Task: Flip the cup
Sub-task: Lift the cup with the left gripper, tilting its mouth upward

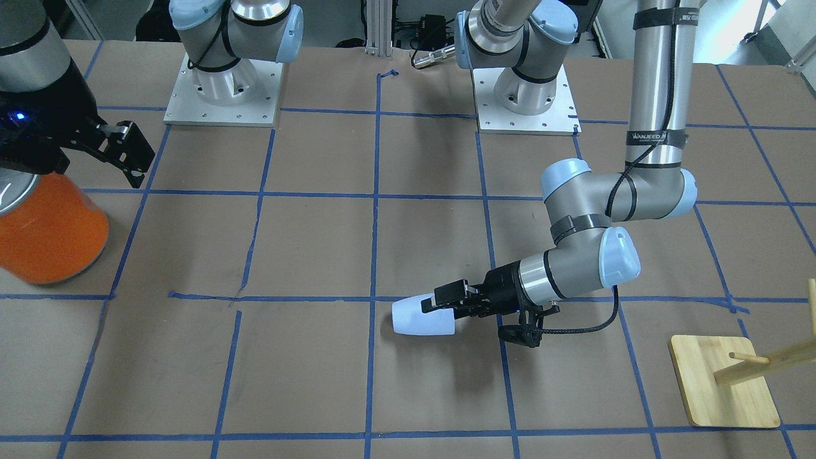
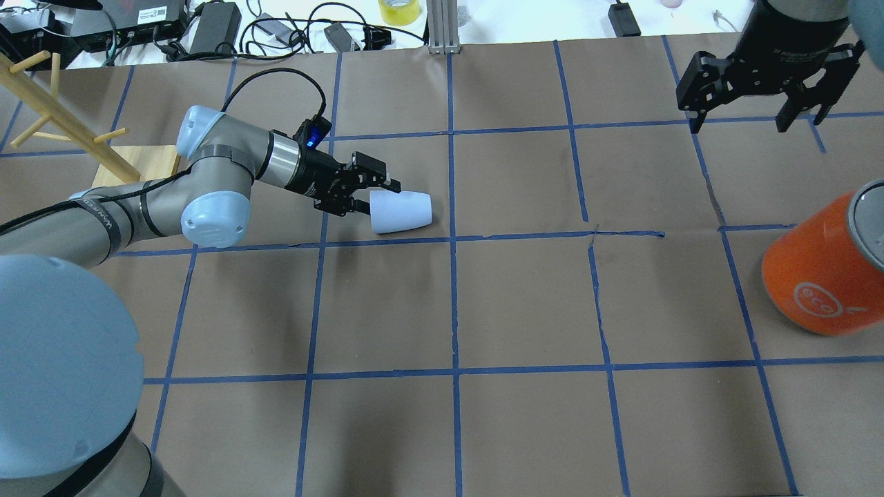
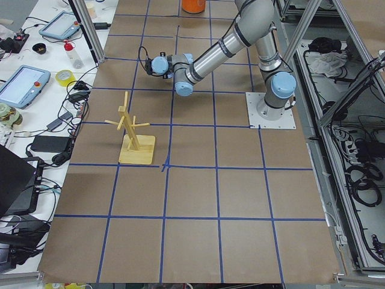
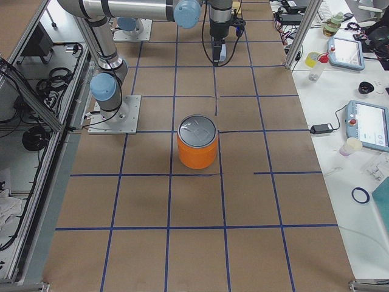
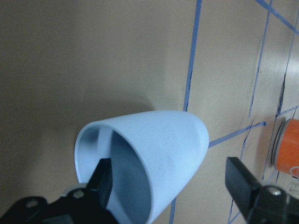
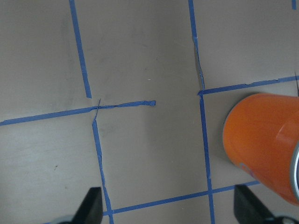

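The left arm enters the overhead view from the lower left. It bends at its pale blue joints, and its last link slants steeply down toward the surface (image 2: 525, 310), pointing toward frame centre. The left gripper (image 2: 381, 197) meets the mouth of the cup (image 2: 407, 210). Its jaws are parted. In the wrist view one finger (image 5: 105, 182) sits inside the cup's mouth, and the other stands clear to the right of the wall. The wall runs between them with a visible gap on the outer side, so nothing is clamped.

The cup lies on its side on the brown paper, just above a blue tape line, left of centre in the overhead frame. In the front-facing view it is just below centre. It is a smooth, pale blue, tapered tumbler with no handle. Its wide open rim faces the gripper and its narrow closed base points away.

The right gripper (image 2: 739, 124) hangs in the upper right of the overhead frame. Its jaws are spread wide and hold nothing. It is above and apart from the orange canister (image 2: 822, 283), which stands upright with a silver lid. A wooden peg stand (image 2: 41, 117) stands at the upper left.
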Robot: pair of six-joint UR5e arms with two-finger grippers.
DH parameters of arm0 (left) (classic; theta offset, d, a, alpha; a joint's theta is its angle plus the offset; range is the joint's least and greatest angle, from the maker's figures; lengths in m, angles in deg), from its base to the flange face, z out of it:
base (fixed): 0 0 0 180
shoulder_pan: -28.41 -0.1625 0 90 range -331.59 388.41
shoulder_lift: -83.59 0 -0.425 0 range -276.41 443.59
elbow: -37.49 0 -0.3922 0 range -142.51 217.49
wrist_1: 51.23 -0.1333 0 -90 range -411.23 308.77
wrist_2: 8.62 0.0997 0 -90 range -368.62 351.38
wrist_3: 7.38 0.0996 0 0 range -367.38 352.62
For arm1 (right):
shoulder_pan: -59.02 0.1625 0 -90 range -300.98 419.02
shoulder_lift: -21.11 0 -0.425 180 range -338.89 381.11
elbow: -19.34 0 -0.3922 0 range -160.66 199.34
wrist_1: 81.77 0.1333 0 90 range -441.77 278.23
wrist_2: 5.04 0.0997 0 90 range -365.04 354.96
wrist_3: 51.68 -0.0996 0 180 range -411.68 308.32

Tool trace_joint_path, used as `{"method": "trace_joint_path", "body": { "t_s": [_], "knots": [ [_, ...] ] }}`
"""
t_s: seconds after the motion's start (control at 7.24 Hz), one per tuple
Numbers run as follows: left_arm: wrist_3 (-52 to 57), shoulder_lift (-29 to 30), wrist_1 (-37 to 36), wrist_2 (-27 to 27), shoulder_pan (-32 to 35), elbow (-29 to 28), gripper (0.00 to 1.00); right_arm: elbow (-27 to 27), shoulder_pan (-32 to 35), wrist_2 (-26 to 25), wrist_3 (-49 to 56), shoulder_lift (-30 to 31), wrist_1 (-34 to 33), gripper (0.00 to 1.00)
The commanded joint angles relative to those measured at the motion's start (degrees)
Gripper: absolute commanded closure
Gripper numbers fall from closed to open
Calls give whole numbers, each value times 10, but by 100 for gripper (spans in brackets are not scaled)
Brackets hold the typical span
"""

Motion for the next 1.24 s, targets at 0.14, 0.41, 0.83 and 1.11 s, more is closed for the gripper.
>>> {"method": "trace_joint_path", "body": {
  "t_s": [0.14, 0.41, 0.83, 1.11],
  "knots": [
    [-3, 5, -30, -2, 0, -1, 43, 3, 0, -1, 1, 0, 2, 0],
    [-7, 8, -39, -19, 0, -1, 69, 4, 0, -1, 1, 0, 1, 0],
    [-101, -10, -38, -53, 0, -5, 100, 4, 0, 0, 2, 0, 0, 0],
    [-199, -30, -39, -44, 1, -35, 100, 5, 0, 0, 2, 0, 0, 0]
  ]
}}
